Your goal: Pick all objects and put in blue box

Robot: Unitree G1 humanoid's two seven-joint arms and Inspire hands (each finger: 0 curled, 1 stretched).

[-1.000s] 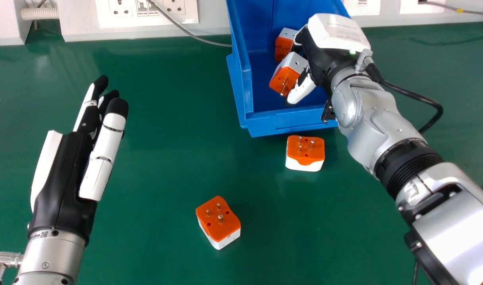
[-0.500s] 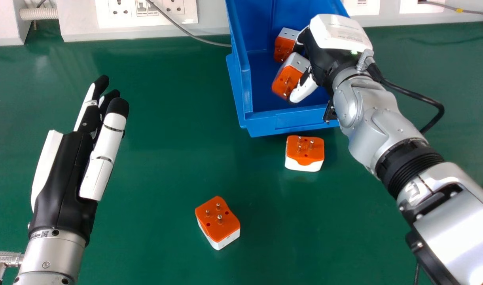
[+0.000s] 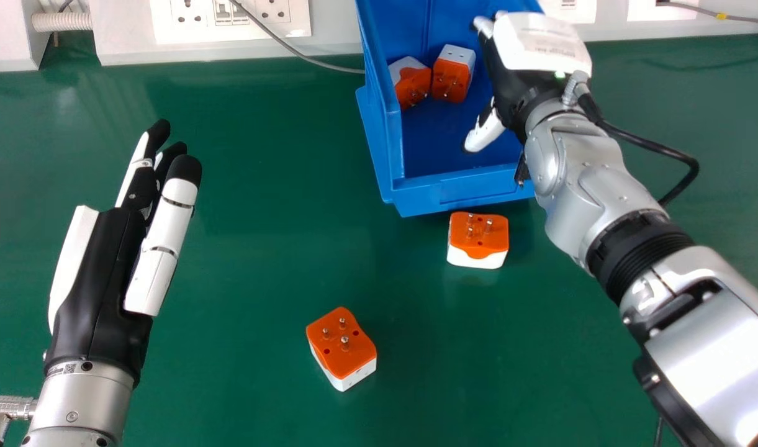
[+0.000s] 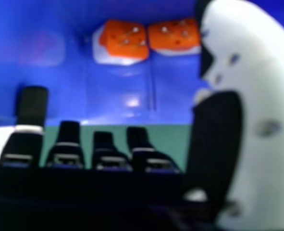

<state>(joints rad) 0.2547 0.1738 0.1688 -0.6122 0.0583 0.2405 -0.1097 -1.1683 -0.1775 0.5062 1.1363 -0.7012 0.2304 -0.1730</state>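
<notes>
Orange-and-white adapter (image 3: 478,241) sits just outside the blue box (image 3: 465,197), robot-side of the right hand (image 3: 509,84): empty, thumb and fingers apart. Left hand (image 3: 99,279) farther from it.

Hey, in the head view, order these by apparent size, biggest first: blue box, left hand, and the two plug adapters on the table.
1. Blue box
2. Left hand
3. Adapter farther from the box
4. Adapter near it

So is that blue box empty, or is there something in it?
Not empty: one orange-and-white plug adapter and another lie side by side inside the blue box, with bare blue floor nearer the robot.
</notes>
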